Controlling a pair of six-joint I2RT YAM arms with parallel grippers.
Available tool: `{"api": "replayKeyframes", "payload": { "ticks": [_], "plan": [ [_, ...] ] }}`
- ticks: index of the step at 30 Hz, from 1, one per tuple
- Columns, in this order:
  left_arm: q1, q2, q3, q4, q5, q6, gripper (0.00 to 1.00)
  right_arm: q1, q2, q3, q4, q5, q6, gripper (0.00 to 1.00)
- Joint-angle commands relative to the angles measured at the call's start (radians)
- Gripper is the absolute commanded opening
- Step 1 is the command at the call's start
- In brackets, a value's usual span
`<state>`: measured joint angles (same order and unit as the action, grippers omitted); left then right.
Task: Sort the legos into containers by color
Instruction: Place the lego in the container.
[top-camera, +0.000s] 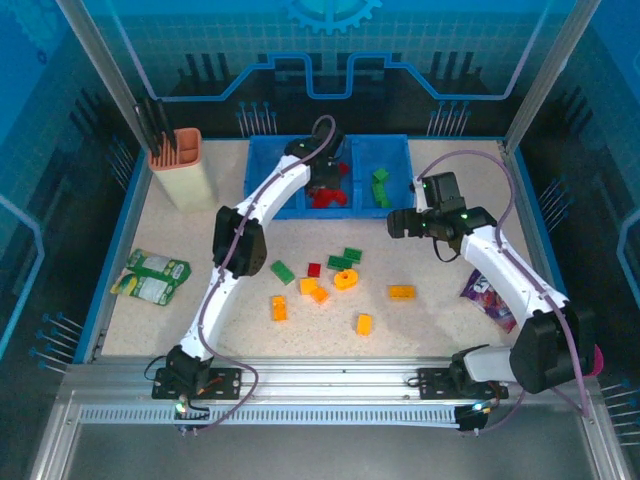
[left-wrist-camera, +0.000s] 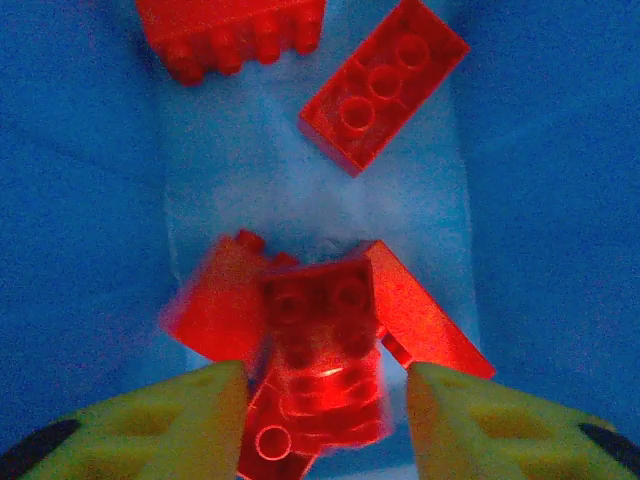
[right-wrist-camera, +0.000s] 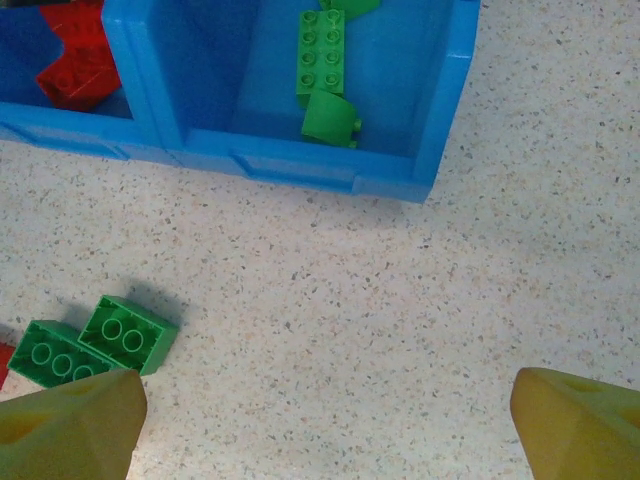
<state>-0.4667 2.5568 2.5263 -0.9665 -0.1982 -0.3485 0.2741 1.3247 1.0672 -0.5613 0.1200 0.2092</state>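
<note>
In the middle compartment of the blue tray (top-camera: 262, 155) my left jaws stand spread around a blurred red brick (left-wrist-camera: 325, 340) atop the red pile (left-wrist-camera: 215, 310). My right jaws gape empty just in front of the tray. I judge a careless lift could drag that brick out.

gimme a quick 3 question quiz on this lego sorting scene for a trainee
1. True or false: the right gripper holds a green brick.
2. What colour are the bricks under the left gripper? A red, B green, C yellow.
3. Fill in: seen from the top view, the green bricks lie in the blue tray's ____ compartment.
Key: 1 false; 2 A; 3 right.
</note>
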Motion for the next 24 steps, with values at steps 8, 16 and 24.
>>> {"api": "replayKeyframes", "payload": {
  "ticks": [8, 16, 24],
  "plan": [
    [-0.011, -0.207, -0.124, 0.064, 0.031, 0.156, 0.59, -0.021, -0.049, 0.019, -0.046, 0.012, -0.017, 0.95],
    [-0.112, -0.484, -0.516, 0.275, 0.114, 0.454, 0.71, -0.124, -0.182, 0.009, -0.033, -0.080, -0.014, 0.98],
    [-0.320, -0.499, -0.656, 0.318, 0.257, 0.702, 0.72, -0.211, -0.285, 0.027, -0.086, -0.134, -0.020, 1.00]
  ]
}}
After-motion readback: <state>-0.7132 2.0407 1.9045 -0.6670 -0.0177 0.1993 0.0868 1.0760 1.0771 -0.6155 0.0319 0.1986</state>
